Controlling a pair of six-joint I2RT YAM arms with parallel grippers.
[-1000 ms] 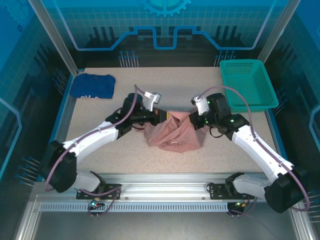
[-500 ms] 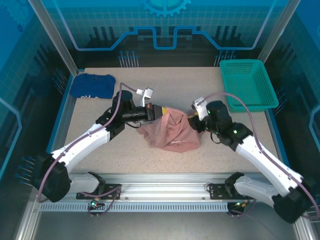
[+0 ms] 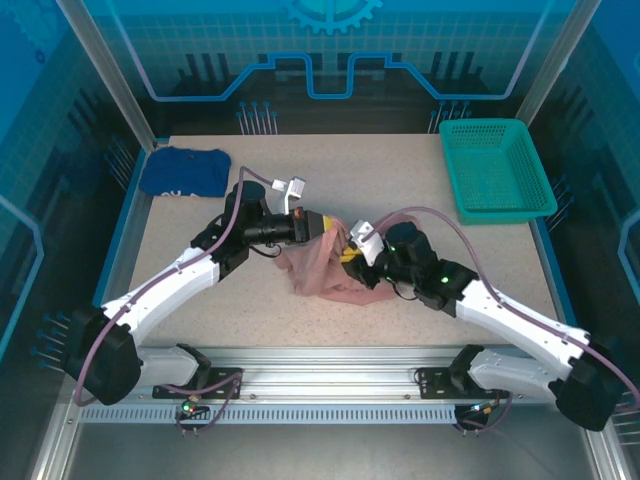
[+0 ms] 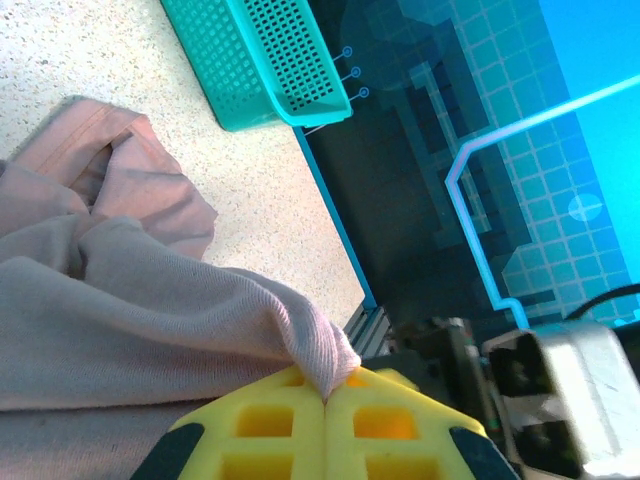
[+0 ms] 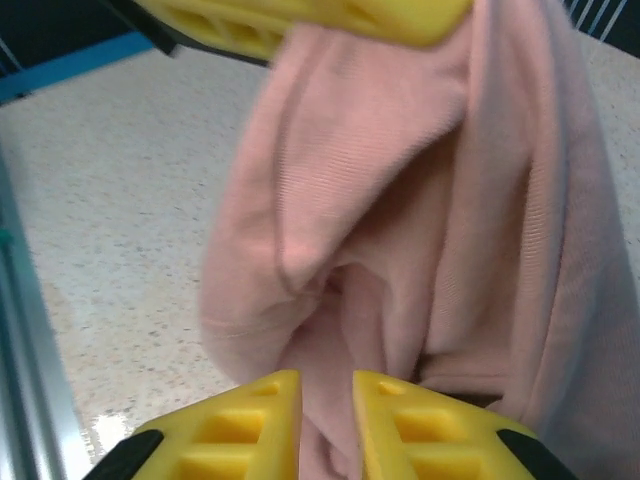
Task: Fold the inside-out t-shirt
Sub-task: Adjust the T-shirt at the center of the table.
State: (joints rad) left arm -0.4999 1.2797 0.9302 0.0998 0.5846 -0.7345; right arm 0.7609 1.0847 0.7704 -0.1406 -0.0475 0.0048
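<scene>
The inside-out t-shirt [image 3: 322, 275] is a bunched dusty-pink heap at the table's middle, its top corner lifted. My left gripper [image 3: 326, 226] is shut on that corner. In the left wrist view the yellow pads [image 4: 260, 420] meet with a tip of cloth [image 4: 325, 360] pinched between them. My right gripper [image 3: 350, 252] reaches in from the right, just below the left one. Its jaws stand a narrow gap apart, and a hanging fold of the shirt [image 5: 400, 200] fills the gap between the fingertips [image 5: 250, 420]. The left gripper's fingers [image 5: 300, 20] show above it.
A green mesh basket [image 3: 497, 170] stands at the back right corner. A dark blue folded garment [image 3: 185, 172] lies at the back left. The table's right edge and blue rail [image 4: 330, 210] run past the basket [image 4: 260, 60].
My right gripper let go at the shirt's right side, swung left and now has a fold under the left gripper between its jaws. The left gripper rose slightly earlier and now holds still.
</scene>
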